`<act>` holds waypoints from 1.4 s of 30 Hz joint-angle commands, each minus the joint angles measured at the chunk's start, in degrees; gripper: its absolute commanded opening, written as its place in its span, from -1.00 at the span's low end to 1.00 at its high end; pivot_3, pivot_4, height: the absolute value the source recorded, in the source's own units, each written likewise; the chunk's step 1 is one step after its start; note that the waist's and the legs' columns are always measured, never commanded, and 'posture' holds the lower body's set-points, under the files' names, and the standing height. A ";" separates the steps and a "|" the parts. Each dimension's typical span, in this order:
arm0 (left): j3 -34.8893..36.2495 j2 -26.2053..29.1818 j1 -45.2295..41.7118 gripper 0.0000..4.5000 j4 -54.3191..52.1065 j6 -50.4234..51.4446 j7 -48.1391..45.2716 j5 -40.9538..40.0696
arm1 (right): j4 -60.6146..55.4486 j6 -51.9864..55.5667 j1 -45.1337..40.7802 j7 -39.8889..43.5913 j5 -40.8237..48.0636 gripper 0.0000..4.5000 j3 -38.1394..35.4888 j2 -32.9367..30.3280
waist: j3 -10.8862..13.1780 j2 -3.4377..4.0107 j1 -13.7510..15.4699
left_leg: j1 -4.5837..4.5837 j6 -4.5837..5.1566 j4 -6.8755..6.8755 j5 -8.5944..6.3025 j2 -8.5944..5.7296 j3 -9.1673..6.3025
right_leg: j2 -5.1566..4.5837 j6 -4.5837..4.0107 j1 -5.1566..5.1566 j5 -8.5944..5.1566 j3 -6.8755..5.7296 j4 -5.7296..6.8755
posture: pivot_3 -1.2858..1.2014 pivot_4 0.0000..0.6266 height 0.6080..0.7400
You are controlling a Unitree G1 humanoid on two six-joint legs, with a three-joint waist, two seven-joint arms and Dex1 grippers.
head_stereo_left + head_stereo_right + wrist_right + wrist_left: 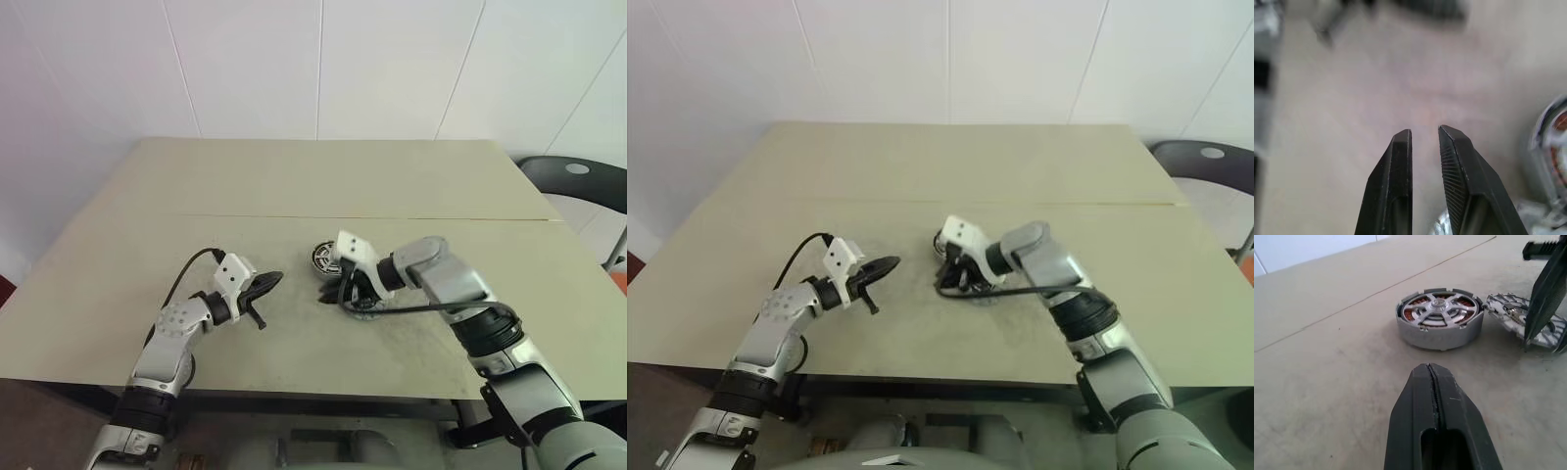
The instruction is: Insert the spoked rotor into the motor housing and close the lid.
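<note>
A round motor housing (1440,324) is seen resting on a beige table (294,196), with silvery spokes already seated over its copper windings, so the spoked rotor (1439,308) is judged to be inserted. Just beside it, the ribbed grey lid (1526,321) lies tilted, one edge raised against the housing's side. The right gripper (1425,134) is held above the lid with its fingers slightly apart, nothing between them. The left gripper (1432,377) is pressed together, empty, aimed at the housing. The lid's grasp point is partly hidden; a shallow pinch could let it slip or knock the housing aside.
</note>
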 commanded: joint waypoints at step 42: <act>1.04 -0.21 -2.29 -1.00 1.24 -2.19 -0.82 0.37 | 9.93 -20.71 3.43 -7.88 -12.18 -0.59 17.63 -13.86 | 0.02 0.31 0.43 | 0.13 0.21 1.04 -0.29 -0.12 0.13 | -1.26 0.30 0.79 0.24 -1.52 -0.35 | 0.03 -1.00 1.00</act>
